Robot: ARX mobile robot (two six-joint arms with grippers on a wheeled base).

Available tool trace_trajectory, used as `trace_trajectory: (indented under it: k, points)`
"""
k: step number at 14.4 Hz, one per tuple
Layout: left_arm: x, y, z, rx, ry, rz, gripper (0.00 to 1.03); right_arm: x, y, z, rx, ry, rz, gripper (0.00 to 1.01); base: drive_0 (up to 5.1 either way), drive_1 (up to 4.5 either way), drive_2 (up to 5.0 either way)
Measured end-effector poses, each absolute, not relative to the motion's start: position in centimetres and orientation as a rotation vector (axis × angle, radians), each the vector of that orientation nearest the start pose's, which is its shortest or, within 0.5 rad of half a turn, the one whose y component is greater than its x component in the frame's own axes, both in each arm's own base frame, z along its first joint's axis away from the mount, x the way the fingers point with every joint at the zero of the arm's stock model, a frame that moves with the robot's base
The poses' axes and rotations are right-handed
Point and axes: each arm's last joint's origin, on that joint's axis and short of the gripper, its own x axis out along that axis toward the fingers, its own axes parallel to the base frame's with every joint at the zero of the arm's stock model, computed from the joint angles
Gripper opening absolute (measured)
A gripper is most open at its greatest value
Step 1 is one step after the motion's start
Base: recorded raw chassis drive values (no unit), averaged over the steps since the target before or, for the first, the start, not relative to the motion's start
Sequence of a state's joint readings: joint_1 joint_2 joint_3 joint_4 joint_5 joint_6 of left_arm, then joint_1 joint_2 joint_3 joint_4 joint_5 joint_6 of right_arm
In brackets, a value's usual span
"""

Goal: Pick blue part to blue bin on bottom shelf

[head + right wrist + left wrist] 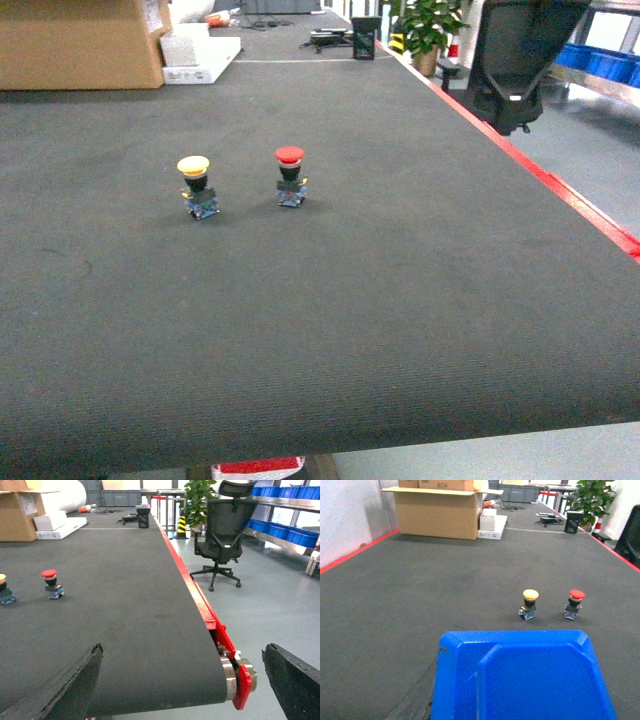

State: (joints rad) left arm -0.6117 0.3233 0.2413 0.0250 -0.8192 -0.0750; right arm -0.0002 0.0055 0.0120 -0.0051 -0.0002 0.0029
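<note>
While the blue part [520, 680] seems gripped by the left fingers [415, 702] and the right fingers [295, 680] are spread empty, blue bins [300, 536] are seen far right of both.

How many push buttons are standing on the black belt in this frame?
2: the yellow-capped button stands left of the red-capped button, side by side mid-belt. None other shows, and the belt's near end is in view.

A long dark belt [400, 300] runs far back, with a red strip [560, 185] down its right edge. Two push buttons stand upright near the middle, close but apart: a yellow button [194, 166] on the left and a red button [289, 156] on the right. Far left sits a brown cardboard box [75, 45] with a white box [200, 55] just beside it. A black chair [222, 527] and a green plant [428, 25] stand far right
</note>
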Motion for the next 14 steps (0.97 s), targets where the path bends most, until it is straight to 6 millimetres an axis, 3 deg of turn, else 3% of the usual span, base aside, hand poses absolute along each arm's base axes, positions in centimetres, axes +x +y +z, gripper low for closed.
trace_trajectory:
  k: [14]
  points:
    - [9.92, -4.37, 22.20, -0.036, 0.036, 0.209, 0.43, 9.73, 0.00, 16.66, 0.003, -0.001, 0.000, 0.98, 0.0, 0.00, 0.0]
